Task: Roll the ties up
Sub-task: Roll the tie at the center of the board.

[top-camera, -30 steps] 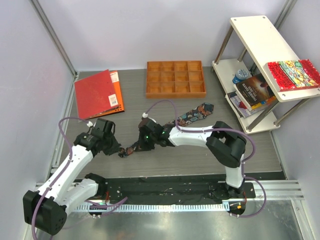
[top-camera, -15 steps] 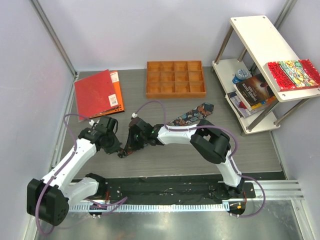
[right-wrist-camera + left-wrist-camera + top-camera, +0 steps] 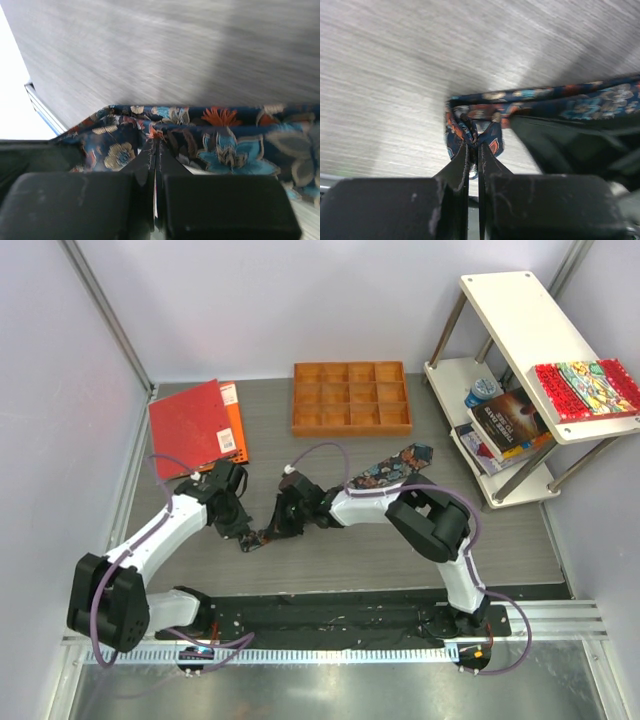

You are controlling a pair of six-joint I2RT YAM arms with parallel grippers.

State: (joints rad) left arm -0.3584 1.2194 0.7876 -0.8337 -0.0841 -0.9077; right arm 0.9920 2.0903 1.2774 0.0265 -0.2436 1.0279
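Observation:
The tie [image 3: 392,467], dark navy with orange, teal and white flowers, lies slanted across the grey table, its wide end at the back right. Its narrow end is folded into a small curl [image 3: 471,126] at the front left. My left gripper [image 3: 246,536] is shut on that curl, and the fabric is pinched between the fingertips [image 3: 474,145]. My right gripper [image 3: 279,524] is shut on the tie's edge just to the right of it, nipping a fold of fabric [image 3: 156,139]. The flowered band [image 3: 235,145] runs off to the right. Both arms hide the middle of the tie from above.
A wooden compartment tray [image 3: 351,397] sits at the back centre. A red notebook [image 3: 188,426] lies on an orange one [image 3: 236,432] at the back left. A white shelf unit [image 3: 506,315] on the right holds books, with a red patterned book [image 3: 587,387] on its edge.
My left arm has swung inward and further back, my right arm's elbow has drawn left. Both grippers stay shut at the tie's narrow end, which has curled up a little more.

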